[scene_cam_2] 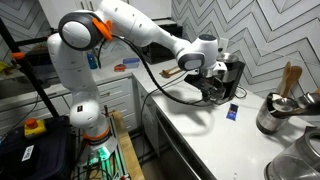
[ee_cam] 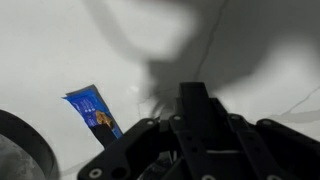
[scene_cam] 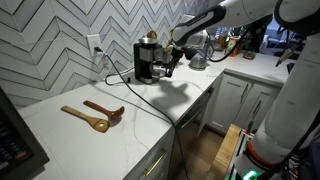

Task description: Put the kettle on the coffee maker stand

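Observation:
The black coffee machine [scene_cam: 148,60] with a silvery top stands by the tiled wall, and also shows in an exterior view [scene_cam_2: 234,76]. Its stand is the base plate [scene_cam: 152,78] at its foot. My gripper [scene_cam: 171,66] sits right in front of the machine, low over the counter, and also shows in an exterior view [scene_cam_2: 214,86]. The kettle [scene_cam_2: 211,94], a small dark carafe, hangs under the gripper beside the machine. In the wrist view the fingers [ee_cam: 195,95] are closed together around a black bar, seemingly the kettle's handle. Its glass body is mostly hidden.
A blue packet [ee_cam: 96,112] lies on the white counter in front of the machine, also seen in an exterior view [scene_cam_2: 231,112]. Wooden spoons [scene_cam: 95,114] lie further along the counter. A silvery jug [scene_cam: 198,58] stands behind the arm. A pot with utensils [scene_cam_2: 281,108] is near.

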Controlling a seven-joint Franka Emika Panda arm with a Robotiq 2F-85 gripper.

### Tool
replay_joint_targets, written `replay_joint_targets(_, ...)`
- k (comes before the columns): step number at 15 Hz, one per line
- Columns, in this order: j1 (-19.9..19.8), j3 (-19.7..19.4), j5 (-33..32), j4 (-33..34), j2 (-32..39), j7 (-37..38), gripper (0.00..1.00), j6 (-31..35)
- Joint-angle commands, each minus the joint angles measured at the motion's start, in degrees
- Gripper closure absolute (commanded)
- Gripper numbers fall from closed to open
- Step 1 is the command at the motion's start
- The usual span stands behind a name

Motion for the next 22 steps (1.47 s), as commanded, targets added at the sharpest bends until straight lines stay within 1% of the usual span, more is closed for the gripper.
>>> replay_joint_targets(1,-1.0,0.7,1.7,0.9,2.2,-0.4,0.93,0.8)
replay_joint_targets(7,-1.1,1.2,5.3,1.6,3.7,-2.0,0.93,2.0)
replay_joint_targets(9,-1.2,1.5,5.9,2.6,4.5,-2.7,0.93,1.4)
replay_joint_targets(16,-1.7,2.4,4.8,6.4,7.8,-3.7,0.93,-1.0)
replay_joint_targets(22,-2.4,3.1,4.7,8.1,9.1,-4.5,0.93,-2.3)
